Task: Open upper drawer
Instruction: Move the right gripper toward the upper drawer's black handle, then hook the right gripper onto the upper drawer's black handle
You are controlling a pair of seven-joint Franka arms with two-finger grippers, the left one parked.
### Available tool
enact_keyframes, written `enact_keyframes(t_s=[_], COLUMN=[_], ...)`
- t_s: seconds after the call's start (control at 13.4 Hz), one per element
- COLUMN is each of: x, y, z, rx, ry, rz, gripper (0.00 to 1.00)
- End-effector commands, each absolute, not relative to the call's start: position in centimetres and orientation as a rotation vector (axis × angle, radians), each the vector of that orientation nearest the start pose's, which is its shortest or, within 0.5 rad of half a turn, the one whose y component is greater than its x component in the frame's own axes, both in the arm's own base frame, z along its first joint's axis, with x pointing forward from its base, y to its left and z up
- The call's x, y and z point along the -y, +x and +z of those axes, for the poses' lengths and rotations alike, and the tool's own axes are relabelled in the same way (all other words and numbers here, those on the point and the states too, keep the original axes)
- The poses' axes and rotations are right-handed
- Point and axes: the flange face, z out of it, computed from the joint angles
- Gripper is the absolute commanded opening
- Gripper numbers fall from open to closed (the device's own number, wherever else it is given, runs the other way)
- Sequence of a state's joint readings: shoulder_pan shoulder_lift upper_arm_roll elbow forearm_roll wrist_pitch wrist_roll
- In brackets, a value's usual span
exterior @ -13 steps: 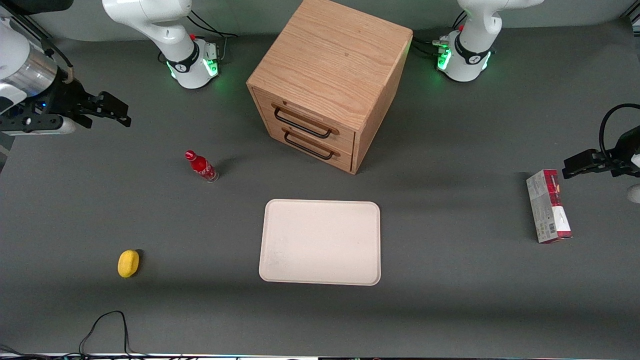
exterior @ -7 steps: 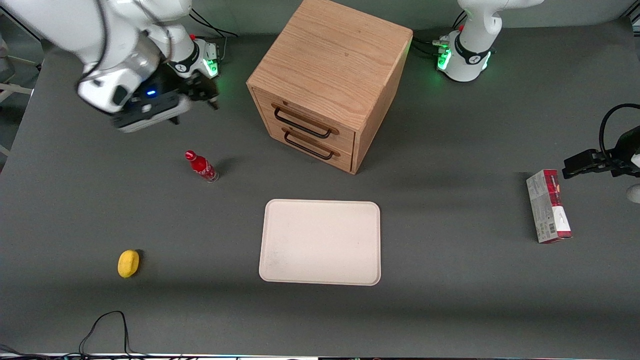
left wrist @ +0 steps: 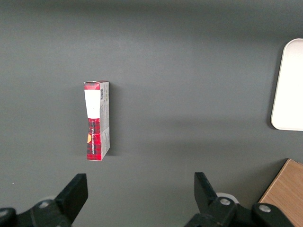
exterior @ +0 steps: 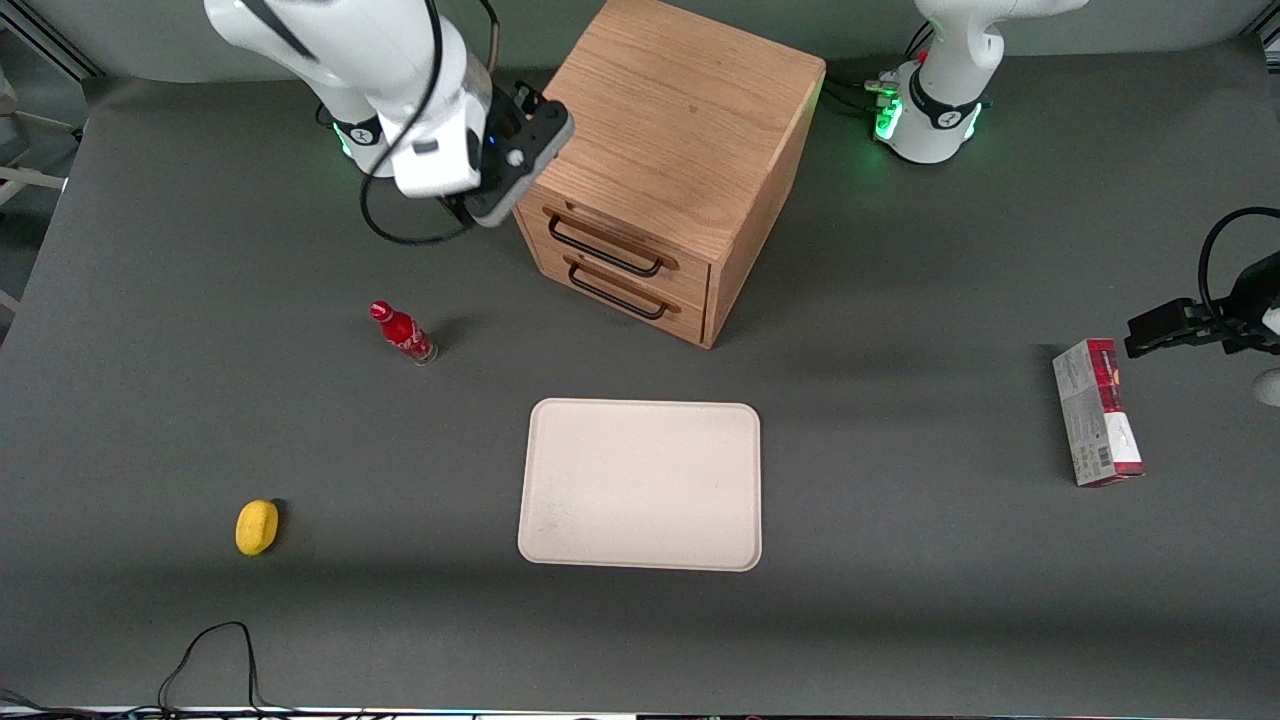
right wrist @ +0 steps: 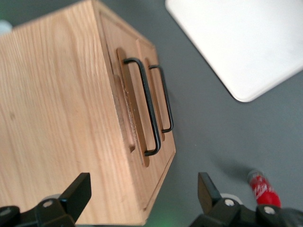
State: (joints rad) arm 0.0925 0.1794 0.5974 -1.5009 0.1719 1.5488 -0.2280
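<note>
The oak cabinet (exterior: pixel 670 130) stands in the middle of the table, farther from the front camera than the tray. The upper drawer (exterior: pixel 640 243) with its thin black handle (exterior: pixel 603 248) sits flush and shut above the lower drawer (exterior: pixel 618 292). My right gripper (exterior: pixel 530 140) hovers at the cabinet's top corner toward the working arm's end, above the drawer fronts and touching nothing. In the right wrist view the gripper (right wrist: pixel 143 191) is open and empty. The upper handle (right wrist: pixel 147 111) and the lower handle (right wrist: pixel 164 97) lie ahead of its fingers.
A small red bottle (exterior: pixel 403 333) stands beside the cabinet toward the working arm's end, also in the right wrist view (right wrist: pixel 263 189). A white tray (exterior: pixel 640 485) lies nearer the camera. A yellow object (exterior: pixel 256 526) and a red-grey box (exterior: pixel 1096 412) lie near the table's ends.
My right arm has swung in from the working arm's end of the table to the cabinet's top corner. The drawers and other objects have not moved.
</note>
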Motion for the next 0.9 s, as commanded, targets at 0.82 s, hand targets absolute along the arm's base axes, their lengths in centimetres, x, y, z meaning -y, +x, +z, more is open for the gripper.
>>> enact_keyframes(t_s=[0.82], x=[-42.1], y=[50.5], z=[40.0], rx=[1.417], ry=[-2.355], rz=[0.451], gripper=[1.00])
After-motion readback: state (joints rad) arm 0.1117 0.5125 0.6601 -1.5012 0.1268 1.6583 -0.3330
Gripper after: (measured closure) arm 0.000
